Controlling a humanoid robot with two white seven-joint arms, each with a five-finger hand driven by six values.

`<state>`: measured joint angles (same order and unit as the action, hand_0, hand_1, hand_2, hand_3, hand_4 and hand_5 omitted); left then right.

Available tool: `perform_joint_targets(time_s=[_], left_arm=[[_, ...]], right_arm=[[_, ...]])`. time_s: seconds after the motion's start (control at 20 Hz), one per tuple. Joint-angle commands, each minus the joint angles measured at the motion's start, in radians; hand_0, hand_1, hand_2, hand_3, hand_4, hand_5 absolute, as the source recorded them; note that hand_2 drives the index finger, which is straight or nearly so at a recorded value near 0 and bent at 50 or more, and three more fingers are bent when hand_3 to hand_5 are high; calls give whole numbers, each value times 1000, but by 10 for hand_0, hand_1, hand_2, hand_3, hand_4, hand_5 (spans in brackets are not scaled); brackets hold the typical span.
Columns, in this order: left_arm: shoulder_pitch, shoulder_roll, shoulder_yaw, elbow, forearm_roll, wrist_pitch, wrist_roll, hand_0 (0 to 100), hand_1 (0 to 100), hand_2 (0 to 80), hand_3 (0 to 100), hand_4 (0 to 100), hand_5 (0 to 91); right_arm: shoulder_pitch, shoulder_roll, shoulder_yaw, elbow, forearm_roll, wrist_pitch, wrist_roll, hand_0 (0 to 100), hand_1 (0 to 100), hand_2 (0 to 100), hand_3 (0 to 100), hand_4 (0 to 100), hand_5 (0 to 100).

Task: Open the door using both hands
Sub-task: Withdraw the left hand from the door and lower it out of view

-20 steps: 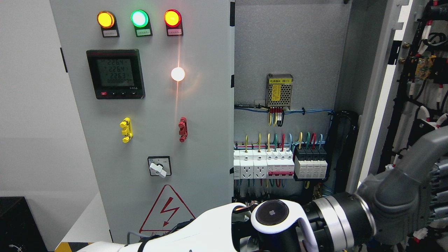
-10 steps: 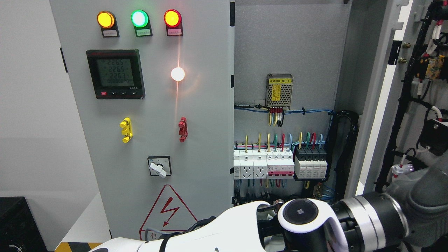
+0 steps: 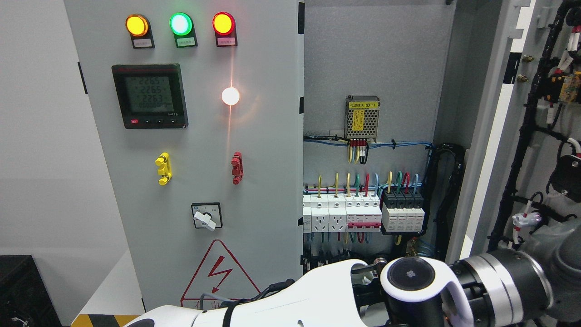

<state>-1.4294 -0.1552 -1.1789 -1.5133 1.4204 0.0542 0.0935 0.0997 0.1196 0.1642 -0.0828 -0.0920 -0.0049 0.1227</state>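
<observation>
With the right door [image 3: 535,136] swung wide, the left arm [image 3: 290,304] reaching across risks snagging exposed wiring [image 3: 363,181]; robot hand state cannot be told.

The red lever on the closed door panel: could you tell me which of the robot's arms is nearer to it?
Left. The left arm runs low beneath the red lever, below the warning triangle; the right arm is out of view.

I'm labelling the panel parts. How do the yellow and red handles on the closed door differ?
The yellow handle sits left, under the meter; the red handle sits right, below the white lamp. The yellow one looks bright, the red one darker. Both stand upright at about the same height on the grey door.
</observation>
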Motion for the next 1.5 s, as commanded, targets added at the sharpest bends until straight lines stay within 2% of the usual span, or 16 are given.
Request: perform_joint_targets(time_s=[0.0, 0.3, 0.45, 0.9, 1.1, 1.35, 1.45], left_arm=[[-11, -27, -11, 38, 0, 3, 0, 0, 0, 0, 0, 0, 0], [7, -14, -11, -7, -1, 3, 5, 0, 0, 0, 0, 0, 0], [15, 40, -10, -66, -1, 3, 6, 0, 0, 0, 0, 0, 0], [84, 259, 16, -266, -1, 1, 6, 0, 0, 0, 0, 0, 0], [127, 387, 24, -373, 0, -4, 5, 0, 0, 0, 0, 0, 0], [217, 540, 62, -467, 2, -5, 5, 0, 0, 0, 0, 0, 0], [272, 572, 82, -485, 0, -5, 5, 0, 0, 0, 0, 0, 0]], right_arm=[[0, 0, 0, 0, 0, 0, 0, 191, 0, 0, 0, 0, 0], [0, 0, 0, 0, 0, 0, 0, 191, 0, 0, 0, 0, 0], [0, 0, 0, 0, 0, 0, 0, 191, 0, 0, 0, 0, 0], [0, 0, 0, 0, 0, 0, 0, 191, 0, 0, 0, 0, 0], [0, 0, 0, 0, 0, 0, 0, 190, 0, 0, 0, 0, 0], [0, 0, 0, 0, 0, 0, 0, 190, 0, 0, 0, 0, 0], [0, 0, 0, 0, 0, 0, 0, 190, 0, 0, 0, 0, 0]])
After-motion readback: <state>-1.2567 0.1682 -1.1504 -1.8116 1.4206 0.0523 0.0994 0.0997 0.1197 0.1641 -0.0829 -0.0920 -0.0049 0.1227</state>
